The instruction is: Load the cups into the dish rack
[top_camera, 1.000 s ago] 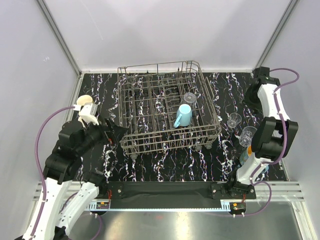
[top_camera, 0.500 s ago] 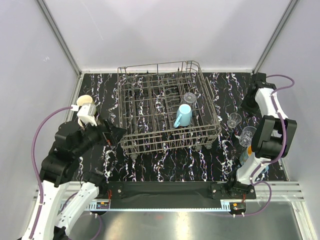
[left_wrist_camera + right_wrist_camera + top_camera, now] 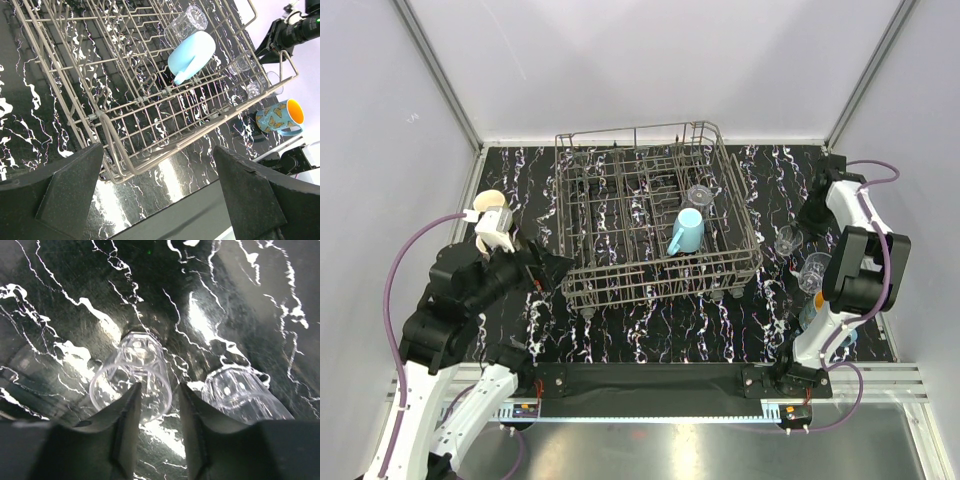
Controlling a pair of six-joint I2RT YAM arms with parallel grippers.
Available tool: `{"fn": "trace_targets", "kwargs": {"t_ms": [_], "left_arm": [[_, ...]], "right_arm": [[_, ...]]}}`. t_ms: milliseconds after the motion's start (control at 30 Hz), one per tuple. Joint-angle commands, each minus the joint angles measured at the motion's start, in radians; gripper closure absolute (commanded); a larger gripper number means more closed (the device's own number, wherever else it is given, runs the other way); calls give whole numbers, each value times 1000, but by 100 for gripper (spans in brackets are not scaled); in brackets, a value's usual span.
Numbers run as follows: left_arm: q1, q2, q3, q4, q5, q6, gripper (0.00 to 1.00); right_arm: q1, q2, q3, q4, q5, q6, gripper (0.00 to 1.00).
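The dish rack stands mid-table and holds a light blue mug and a clear glass, both lying on its wires. Right of the rack stand two clear glasses. My right gripper is over the farther glass. Its jaws are narrowed but open, one fingertip over the glass mouth and the other outside the rim, with the second glass beside it. A teal mug with an orange inside stands near the right arm's base. My left gripper is wide open and empty at the rack's near left corner.
White enclosure walls close the table at the back and both sides. A black bar carrying both arm bases runs along the near edge. The rack's near rim lies just ahead of the left fingers.
My right gripper has moved in over the farther glass and its jaws have narrowed. The left arm shifted slightly, its jaws still wide open.
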Motion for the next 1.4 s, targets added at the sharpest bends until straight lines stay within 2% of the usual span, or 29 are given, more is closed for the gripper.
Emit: {"fn": "trace_targets", "kwargs": {"t_ms": [0,300,333,467,533,733,867,1067,1133,1200,1233,1267,1367], "left_arm": [[-3,-12,12,32,18,19,1],[-3,17,21,39,25,38,1],[-3,18,21,42,27,35,1],[-3,25,21,67,65,32,1],[-3,29,26,81,90,30,1],[-3,48,49,93,113,9,1],[-3,72,75,113,122,-42,1],[-3,138,132,180,157,-168,1],[-3,153,122,275,231,-235,1],[-3,155,87,420,315,-318,1],[-3,156,70,477,337,-352,1],[-3,152,51,548,361,-384,1],[-3,150,-16,888,423,-476,1]], "right_arm": [[-2,30,-7,47,-53,2,60],[-2,52,28,47,-96,0,67],[-2,59,31,45,-98,-1,70],[-1,58,55,35,-87,-7,93],[-2,37,69,27,-82,-4,100],[-2,-31,184,-7,-113,20,100],[-1,-94,307,-14,-245,39,100],[-1,-197,449,76,-478,85,100],[-1,-201,488,88,-539,114,100],[1,-191,525,113,-724,204,100],[2,-191,525,139,-725,204,100],[7,-194,494,221,-844,280,100],[62,-215,422,390,-1005,413,100]]}}
